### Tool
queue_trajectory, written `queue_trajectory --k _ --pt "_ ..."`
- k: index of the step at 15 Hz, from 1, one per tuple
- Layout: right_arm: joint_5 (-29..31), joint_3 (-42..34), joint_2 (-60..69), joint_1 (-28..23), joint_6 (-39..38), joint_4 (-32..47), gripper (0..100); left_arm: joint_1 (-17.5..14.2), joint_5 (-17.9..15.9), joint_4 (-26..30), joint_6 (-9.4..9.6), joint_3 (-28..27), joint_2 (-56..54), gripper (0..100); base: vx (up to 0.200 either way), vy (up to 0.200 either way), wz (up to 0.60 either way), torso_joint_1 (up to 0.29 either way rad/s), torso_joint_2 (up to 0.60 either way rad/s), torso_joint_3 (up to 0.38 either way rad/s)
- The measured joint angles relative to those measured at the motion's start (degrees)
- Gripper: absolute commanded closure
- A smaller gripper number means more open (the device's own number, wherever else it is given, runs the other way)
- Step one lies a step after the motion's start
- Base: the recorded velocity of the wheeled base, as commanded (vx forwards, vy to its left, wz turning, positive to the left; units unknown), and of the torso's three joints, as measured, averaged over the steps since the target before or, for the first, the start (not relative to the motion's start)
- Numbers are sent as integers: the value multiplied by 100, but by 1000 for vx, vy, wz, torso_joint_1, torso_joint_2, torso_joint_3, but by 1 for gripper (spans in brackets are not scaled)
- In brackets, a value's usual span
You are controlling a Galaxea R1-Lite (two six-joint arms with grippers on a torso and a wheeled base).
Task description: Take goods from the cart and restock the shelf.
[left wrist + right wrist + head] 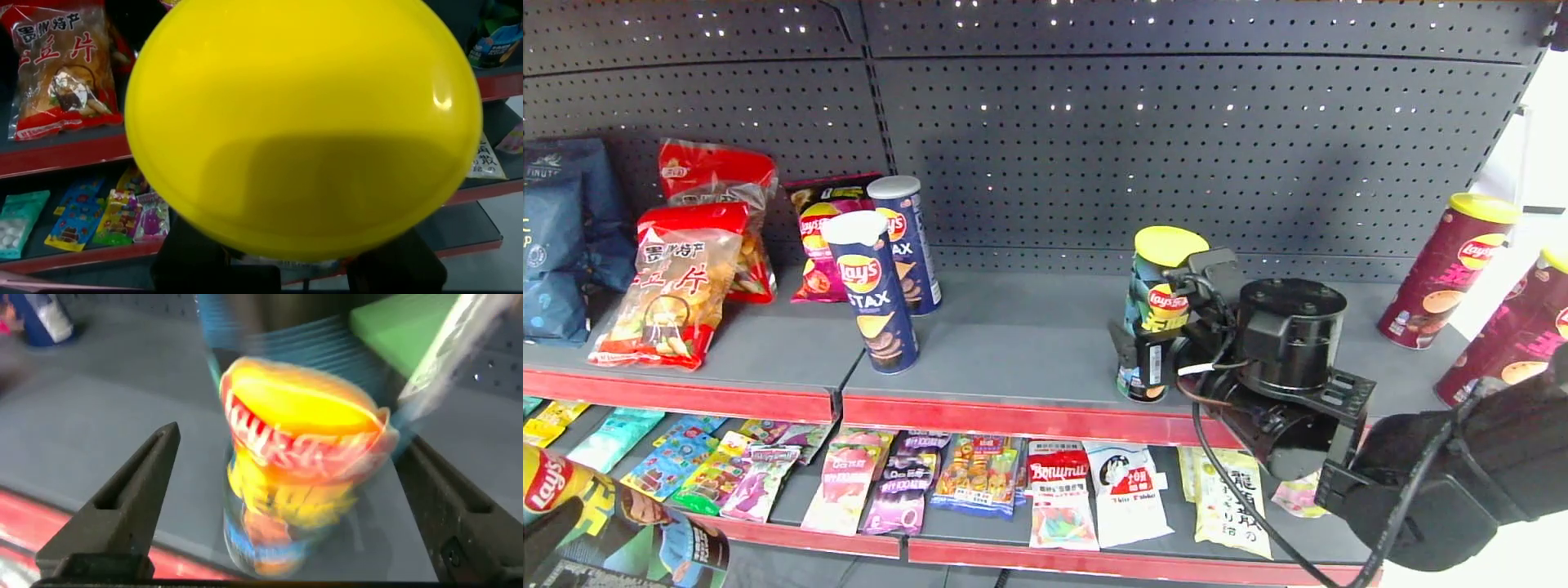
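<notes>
The shelf (1029, 327) spans the head view: a grey board with a red front edge across the middle, and a lower tier along the bottom.

The right arm (1437, 474) enters from the lower right corner and stretches up and left to the board. The right gripper (286, 445) has its fingers (122, 514) spread wide, one on each side of the yellow-lidded can (1160, 314), with a gap on either side. That can stands upright right of centre, near the board's front edge.

In the lower left corner the left gripper (572, 535) is clamped on a second can (629, 531), held tilted in front of the lower tier. Its yellow lid (302, 122) sits right up against the left wrist camera.

At the left of the board are blue bags (560, 237), then red snack bags (682, 278). Two maroon canisters (1445, 269) stand at the right edge, and two blue canisters (874, 286) stand left of centre. Flat sweet packets (980, 474) lie in a row on the lower tier.
</notes>
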State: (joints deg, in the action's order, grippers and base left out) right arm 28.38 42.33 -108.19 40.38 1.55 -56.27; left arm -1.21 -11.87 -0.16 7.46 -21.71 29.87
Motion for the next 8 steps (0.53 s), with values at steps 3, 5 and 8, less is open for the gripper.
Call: queue_trajectory --k 3,5,8 --pt "-9 -567 423 91 -29 -5 0 0 -9 2 0 18 1 100 0 0 0 0 0 0" --pt "-13 -1078 894 212 -173 -6 0 0 -17 0 0 22 4 100 0 0 0 0 0 0" --pt "-20 -1869 1451 171 -280 5 0 0 -17 -2 1 7 15 100 0 0 0 0 0 0"
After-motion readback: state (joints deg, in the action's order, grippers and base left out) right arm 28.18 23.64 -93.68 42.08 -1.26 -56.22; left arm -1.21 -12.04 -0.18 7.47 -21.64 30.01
